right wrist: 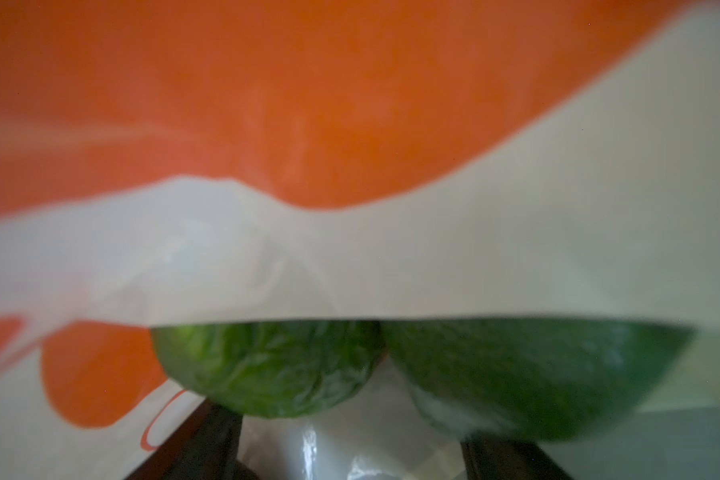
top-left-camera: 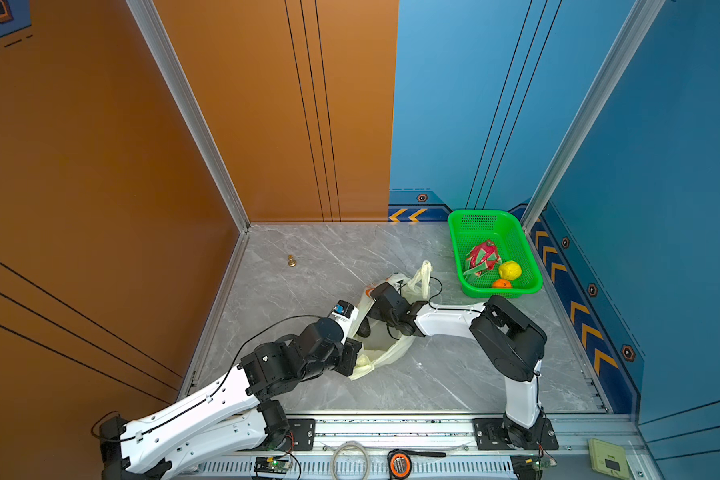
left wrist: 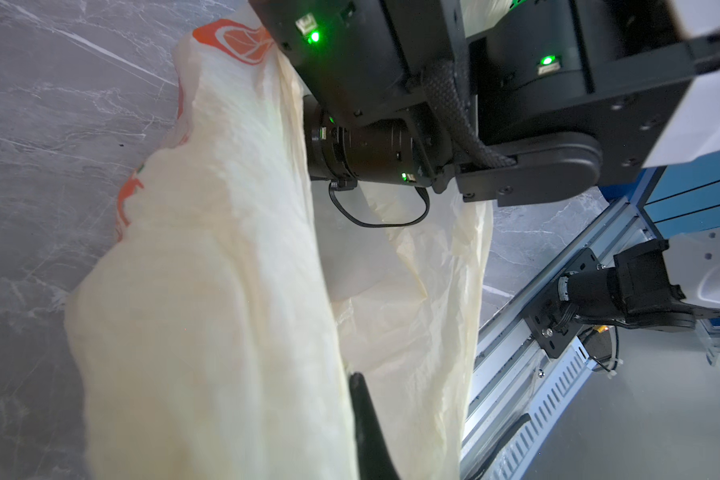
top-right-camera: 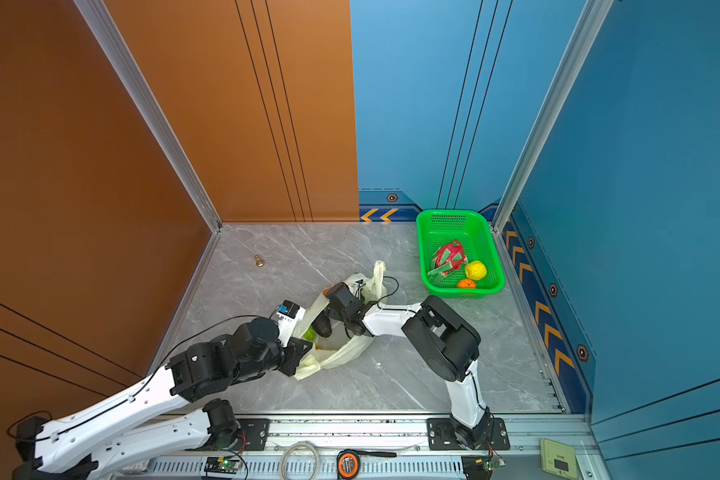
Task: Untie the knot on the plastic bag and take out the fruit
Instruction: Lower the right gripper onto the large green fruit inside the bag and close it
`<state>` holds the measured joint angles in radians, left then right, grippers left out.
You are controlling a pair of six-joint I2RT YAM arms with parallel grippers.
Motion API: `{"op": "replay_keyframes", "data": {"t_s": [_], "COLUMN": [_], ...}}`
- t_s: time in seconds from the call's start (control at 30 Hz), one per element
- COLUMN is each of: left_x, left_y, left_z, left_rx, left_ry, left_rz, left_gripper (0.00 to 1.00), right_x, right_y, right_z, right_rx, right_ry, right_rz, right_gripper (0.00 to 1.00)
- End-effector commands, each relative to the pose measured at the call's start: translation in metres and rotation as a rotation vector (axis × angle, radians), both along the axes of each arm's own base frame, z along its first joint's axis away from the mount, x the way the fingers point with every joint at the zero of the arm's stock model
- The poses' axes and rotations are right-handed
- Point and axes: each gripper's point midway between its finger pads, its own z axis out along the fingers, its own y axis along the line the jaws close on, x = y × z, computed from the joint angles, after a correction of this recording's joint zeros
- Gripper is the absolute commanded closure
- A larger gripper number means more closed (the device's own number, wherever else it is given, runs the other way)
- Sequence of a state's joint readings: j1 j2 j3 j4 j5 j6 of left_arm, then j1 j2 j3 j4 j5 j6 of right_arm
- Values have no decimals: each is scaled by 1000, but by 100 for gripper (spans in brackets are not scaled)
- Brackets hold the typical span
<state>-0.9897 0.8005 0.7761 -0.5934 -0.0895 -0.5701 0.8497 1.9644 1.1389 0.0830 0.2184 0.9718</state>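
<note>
Gently: your left gripper (top-left-camera: 357, 360) pinches the flimsy plastic bag (top-left-camera: 387, 352), so close the spread right gripper (right wrist: 350, 451) across one probably slick green fruit (right wrist: 267, 370).

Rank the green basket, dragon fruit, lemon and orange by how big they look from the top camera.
1. Green basket
2. Dragon fruit
3. Lemon
4. Orange, partly hidden behind the basket's near wall, so it may really match the lemon.
</note>
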Motion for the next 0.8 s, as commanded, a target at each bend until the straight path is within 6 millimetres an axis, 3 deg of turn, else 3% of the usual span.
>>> {"op": "replay_keyframes", "data": {"t_s": [0.0, 0.13, 0.3, 0.43, 0.77], "left_x": [-6, -7, -7, -7, -5], "left_y": [-2, -2, -2, -3, -4], "left_z": [3, 3, 4, 4, 4], "left_rx": [-25, -30, -28, -26, -7], "left_ry": [5, 7, 5, 2, -9], "left_rz": [-19, -18, -17, -16, -4], "left_gripper": [100, 100, 100, 100, 100], "right_x": [4, 6, 12, 11, -21], "right_y": [-7, -8, -9, -9, -15], "right_z": [-10, -8, -3, 0, 31], "right_rx": [-36, -38, -39, -41, -14], "right_ry": [10, -2, -19, -21, -22], "right_rz": [-18, -23, -29, -12, 71], "right_gripper": [13, 21, 42, 52, 59]}}
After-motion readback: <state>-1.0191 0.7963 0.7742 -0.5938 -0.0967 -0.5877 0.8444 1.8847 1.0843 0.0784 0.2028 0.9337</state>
